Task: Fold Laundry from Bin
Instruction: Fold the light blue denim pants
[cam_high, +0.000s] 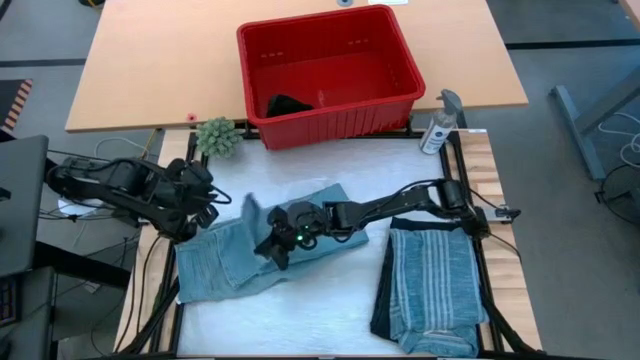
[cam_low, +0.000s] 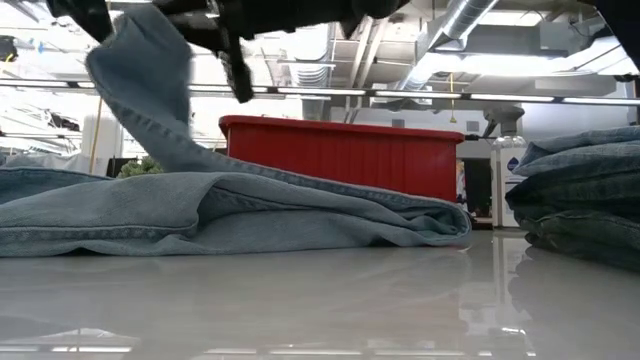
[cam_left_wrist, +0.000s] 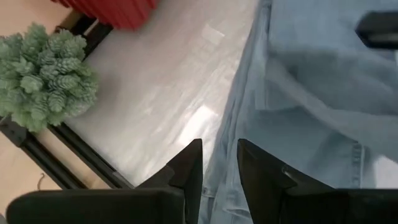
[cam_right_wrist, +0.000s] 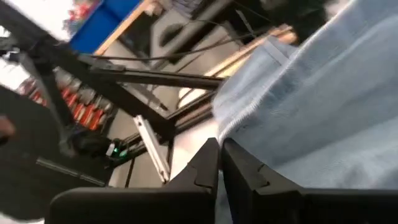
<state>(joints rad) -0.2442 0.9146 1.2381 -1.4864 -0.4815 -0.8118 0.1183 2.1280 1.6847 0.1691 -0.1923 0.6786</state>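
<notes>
Soft, floppy light blue denim garment (cam_low: 230, 210) across frame centre; best pinched at hem. Left gripper (cam_left_wrist: 217, 180) narrowly parted, empty; right gripper (cam_right_wrist: 221, 165) nearly closed, pinching fabric.

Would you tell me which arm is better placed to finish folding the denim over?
The right, probably: its hand sits over the denim, pinching a lifted edge. The left hand is at the denim's edge, fingers parted.

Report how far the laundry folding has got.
Done: a folded stack sits at the table's right. In hand: light blue denim lies mid-table, one flap lifted by the right gripper; the left gripper is at its edge. Left: a dark item in the red bin.
</notes>
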